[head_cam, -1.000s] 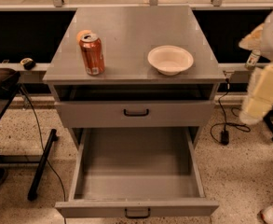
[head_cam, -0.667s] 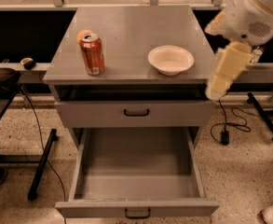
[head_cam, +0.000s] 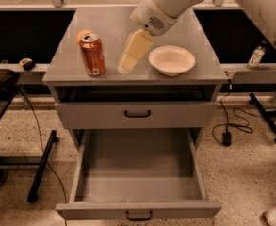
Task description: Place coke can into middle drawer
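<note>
The coke can [head_cam: 92,54], orange-red with a silver top, stands upright on the left part of the grey cabinet top [head_cam: 114,22]. The middle drawer [head_cam: 137,210] is pulled out wide at the bottom, and its grey tray is empty. My gripper [head_cam: 128,60] hangs from the white arm [head_cam: 170,4] over the cabinet top. It points down and to the left, just right of the can and apart from it. It holds nothing that I can see.
A white bowl [head_cam: 172,59] sits on the right of the top. An orange ball [head_cam: 83,33] peeks out behind the can. The upper drawer front [head_cam: 137,113] is closed. A black stand [head_cam: 43,166] is at the left. Cables [head_cam: 231,126] lie at the right.
The arm has swung in from the right edge to over the cabinet top. The gripper is now just right of the can. The can and bowl have not moved.
</note>
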